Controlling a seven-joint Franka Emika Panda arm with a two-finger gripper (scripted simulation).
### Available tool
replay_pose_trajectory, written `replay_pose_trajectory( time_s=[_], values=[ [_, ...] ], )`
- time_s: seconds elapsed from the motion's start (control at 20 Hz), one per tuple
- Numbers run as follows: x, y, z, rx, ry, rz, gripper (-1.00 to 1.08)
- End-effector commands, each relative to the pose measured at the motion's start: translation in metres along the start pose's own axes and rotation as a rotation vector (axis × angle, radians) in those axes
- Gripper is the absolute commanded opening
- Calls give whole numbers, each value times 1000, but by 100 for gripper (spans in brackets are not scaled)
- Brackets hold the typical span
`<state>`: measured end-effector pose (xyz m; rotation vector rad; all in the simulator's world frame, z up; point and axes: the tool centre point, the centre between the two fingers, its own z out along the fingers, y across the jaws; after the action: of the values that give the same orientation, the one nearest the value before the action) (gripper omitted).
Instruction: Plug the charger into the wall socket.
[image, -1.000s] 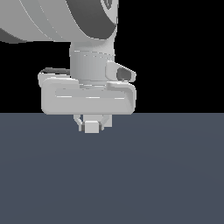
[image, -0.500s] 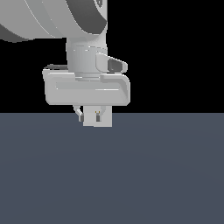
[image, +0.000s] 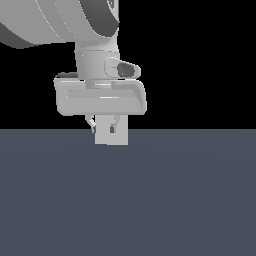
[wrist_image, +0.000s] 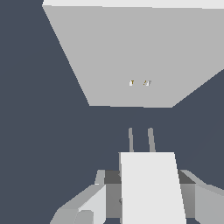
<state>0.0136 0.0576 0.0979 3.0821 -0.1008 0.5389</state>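
Note:
In the wrist view, my gripper (wrist_image: 148, 194) is shut on the charger (wrist_image: 151, 188), a white block with one finger (wrist_image: 94, 205) on each side. Two thin grey prongs (wrist_image: 151, 140) stick out of the charger's front toward the wall socket (wrist_image: 127, 52). The socket is a flat white plate with two small yellowish holes (wrist_image: 132, 82), and a gap of dark floor lies between it and the prong tips. The prongs line up slightly to one side of the holes. In the exterior view, the gripper (image: 104, 127) hangs just above the floor, with the charger (image: 111, 134) between the fingers.
The dark grey-blue floor (image: 150, 200) fills the lower half of the exterior view under a black background. The large arm body (image: 60, 20) rises at the exterior view's upper left.
The gripper and the held charger look slightly smaller in the exterior view than one second ago, so they have moved away from that camera. The wrist has turned slightly. The grip is unchanged.

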Motion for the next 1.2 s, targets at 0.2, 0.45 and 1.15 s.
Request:
replay_pose_trajectory(
  time_s=[0.2, 0.45, 1.15],
  values=[
    [5, 0, -1, -11, -2, 30, -100],
    [4, 1, -1, -10, -3, 27, -100],
    [18, 1, 4, -10, -3, 26, -100]
  ],
)
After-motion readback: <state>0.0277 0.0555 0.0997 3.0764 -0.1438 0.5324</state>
